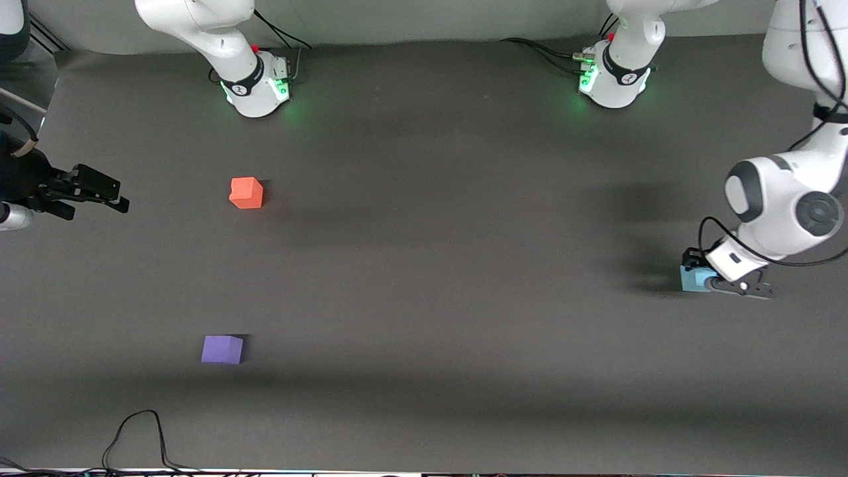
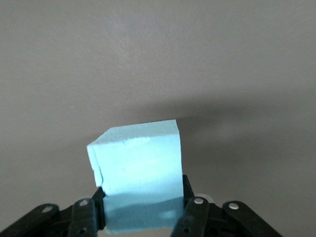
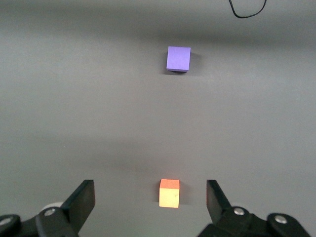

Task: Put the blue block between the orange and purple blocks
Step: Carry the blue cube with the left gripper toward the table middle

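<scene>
Gripping the blue block (image 2: 140, 170) between its two fingers, the left gripper (image 1: 703, 281) sat low at the left arm's end of the table (image 1: 424, 265); whether the block rested on the surface or had just left it was hard to tell. The right gripper (image 1: 99, 192) waited at the right arm's end with its jaws spread wide and nothing between them. On the table near that end lay the orange block (image 1: 246, 193) and, nearer the front camera, the purple block (image 1: 222, 349), well apart from each other and far from the blue one.
</scene>
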